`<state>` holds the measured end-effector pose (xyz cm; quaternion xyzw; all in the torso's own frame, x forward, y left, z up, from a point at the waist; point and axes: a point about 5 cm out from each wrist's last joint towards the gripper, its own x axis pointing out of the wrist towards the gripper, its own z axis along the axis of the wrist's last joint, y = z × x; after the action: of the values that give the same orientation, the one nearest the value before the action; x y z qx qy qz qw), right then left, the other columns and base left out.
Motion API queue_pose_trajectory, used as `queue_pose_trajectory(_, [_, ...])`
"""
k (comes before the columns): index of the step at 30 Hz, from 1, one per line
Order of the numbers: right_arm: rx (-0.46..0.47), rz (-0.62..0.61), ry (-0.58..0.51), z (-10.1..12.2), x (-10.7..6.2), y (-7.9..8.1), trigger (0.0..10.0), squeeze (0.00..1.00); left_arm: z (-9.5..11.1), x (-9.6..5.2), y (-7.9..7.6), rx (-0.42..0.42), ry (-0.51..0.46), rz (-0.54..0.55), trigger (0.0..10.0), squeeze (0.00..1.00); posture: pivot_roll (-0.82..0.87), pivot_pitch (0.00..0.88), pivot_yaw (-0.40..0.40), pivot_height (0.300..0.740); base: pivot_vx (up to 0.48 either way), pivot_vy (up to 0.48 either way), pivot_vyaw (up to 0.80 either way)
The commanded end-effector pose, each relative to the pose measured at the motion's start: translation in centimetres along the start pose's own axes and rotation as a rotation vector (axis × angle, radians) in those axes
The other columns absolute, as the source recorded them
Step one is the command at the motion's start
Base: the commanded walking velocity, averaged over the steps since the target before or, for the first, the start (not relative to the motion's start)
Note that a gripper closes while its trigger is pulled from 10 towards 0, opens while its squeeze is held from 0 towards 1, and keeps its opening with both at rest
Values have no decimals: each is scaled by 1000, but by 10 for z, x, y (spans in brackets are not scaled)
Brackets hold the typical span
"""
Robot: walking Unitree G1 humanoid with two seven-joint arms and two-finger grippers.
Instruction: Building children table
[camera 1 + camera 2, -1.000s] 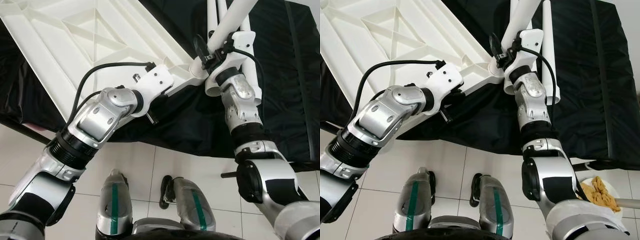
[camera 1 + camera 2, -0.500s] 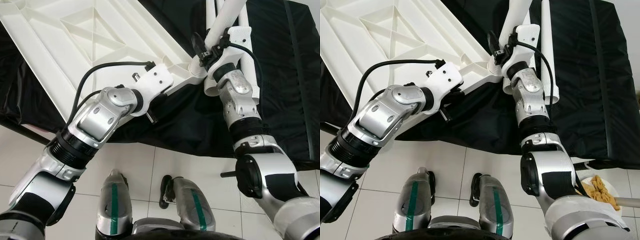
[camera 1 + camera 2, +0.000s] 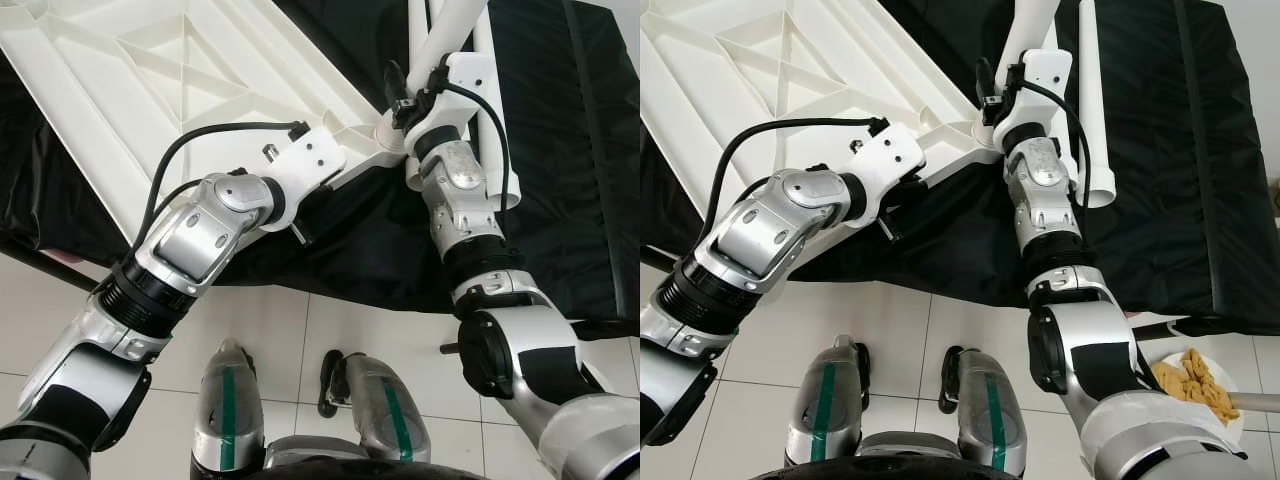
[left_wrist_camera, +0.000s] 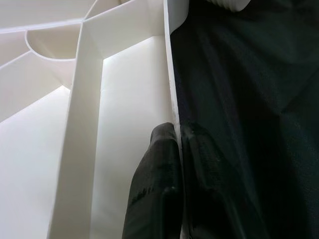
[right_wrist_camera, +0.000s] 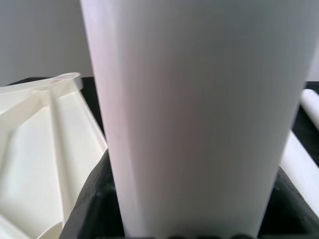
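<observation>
Pinching the thin rim of the upturned white ribbed plastic tabletop (image 3: 150, 90), the left gripper (image 4: 174, 164) has its 2 black fingers clamped on either side of the edge wall, at the corner lying on the black cloth (image 3: 560, 150). The right gripper (image 5: 189, 219) clasps a white round plastic table leg (image 3: 1032, 25), angled up just beside that corner. Both parts look light, stiff and smooth, so likely slippery. Grip the leg low, near its socket end.
</observation>
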<state>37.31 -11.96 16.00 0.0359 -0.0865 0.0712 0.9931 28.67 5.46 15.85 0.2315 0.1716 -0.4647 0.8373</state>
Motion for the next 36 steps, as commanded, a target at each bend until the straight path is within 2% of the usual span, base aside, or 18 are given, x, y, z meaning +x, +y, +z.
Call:
queue_pose_trajectory(1, [0,-107,235,-50,-22,-11,10000,0,38,-8,-5,86,-151,-30,10000,0,178,91,-69,740,0,0,0])
queue_pose_trajectory(15, [-24,-321,224,-52,-23,2,10000,0,40,-8,-5,89,-159,-26,10000,0,179,90,-74,740,0,0,0])
queue_pose_trajectory(26, [-17,-338,225,-51,-21,9,10000,16,41,-8,-6,90,-162,-23,10000,0,183,88,-79,740,0,0,0])
queue_pose_trajectory(27, [-7,-329,225,-52,-21,9,10000,1000,41,-8,-6,90,-161,-22,10000,0,183,88,-79,740,0,0,0])
queue_pose_trajectory(36, [26,-286,172,-47,-22,6,10000,1000,41,-8,-5,94,-155,-19,10000,0,178,86,-76,740,0,0,0])
